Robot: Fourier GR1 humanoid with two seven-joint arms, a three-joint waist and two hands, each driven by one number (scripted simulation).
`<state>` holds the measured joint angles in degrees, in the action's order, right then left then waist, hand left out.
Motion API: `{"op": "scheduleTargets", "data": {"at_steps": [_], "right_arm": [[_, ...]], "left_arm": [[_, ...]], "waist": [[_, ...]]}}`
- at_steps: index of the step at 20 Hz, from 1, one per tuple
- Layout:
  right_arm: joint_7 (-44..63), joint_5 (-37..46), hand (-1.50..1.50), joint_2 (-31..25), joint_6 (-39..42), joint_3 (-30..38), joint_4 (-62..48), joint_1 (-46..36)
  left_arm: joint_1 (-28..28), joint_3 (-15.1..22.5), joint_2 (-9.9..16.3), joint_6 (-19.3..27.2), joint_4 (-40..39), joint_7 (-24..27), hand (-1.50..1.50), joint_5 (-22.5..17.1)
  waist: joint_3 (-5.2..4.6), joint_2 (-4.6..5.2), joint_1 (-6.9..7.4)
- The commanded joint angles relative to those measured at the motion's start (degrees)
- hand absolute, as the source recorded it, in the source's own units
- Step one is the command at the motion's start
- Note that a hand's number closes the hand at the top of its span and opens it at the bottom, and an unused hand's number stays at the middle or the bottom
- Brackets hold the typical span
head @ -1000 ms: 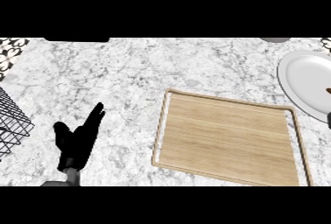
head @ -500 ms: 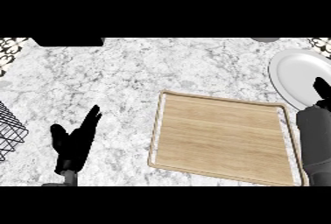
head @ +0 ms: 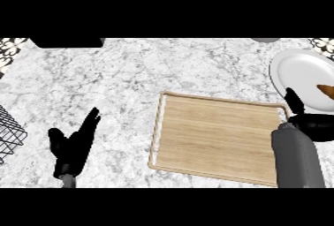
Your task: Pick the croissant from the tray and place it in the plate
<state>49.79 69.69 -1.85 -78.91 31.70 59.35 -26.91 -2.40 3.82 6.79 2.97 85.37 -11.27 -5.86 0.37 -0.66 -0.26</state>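
Croissant (head: pixel 325 90): lying on the white plate (head: pixel 297 75), at its right part, cut off by the view's right edge. Plate at the upper right of the marble counter (head: pixel 130 84), just beyond the tray's far right corner.

Wooden tray (head: pixel 215 137): flat on the counter, centre-right, bare.

Right hand (head: pixel 312 126): at the tray's right edge, overlapping the plate's near rim, not touching the croissant. One finger pointing up over the plate; the remainder dark and bunched, so open or shut cannot be told. Grey forearm (head: pixel 297 161) rising from the lower edge over the tray's right side.

Left hand (head: pixel 73 143): at lower left, fingers straight and spread, resting, holding nothing.

Wire basket (head: pixel 8 132): at the left edge.
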Motion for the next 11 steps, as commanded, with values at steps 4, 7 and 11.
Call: {"op": "scheduleTargets", "data": {"at_steps": [4,7,11], "right_arm": [[9.9,6.4,-1.50,1.8,0.5,-5.2,0.7,3.6],[15.3,11.1,-1.50,1.8,-2.8,-7.6,-2.6,3.5],[24.3,15.9,-1.50,1.8,-3.7,-11.0,-2.6,4.4]], "left_arm": [[1.4,1.2,-1.4,0.4,-0.8,-4.7,0.00,0.3],[2.0,0.2,-1.3,0.0,-1.6,-4.5,0.00,-0.1],[0.0,1.2,-1.8,0.2,-0.9,-2.7,0.00,1.1]], "waist": [[-0.45,0.44,0.31],[-0.44,0.53,0.64],[-0.44,0.53,0.96]]}}
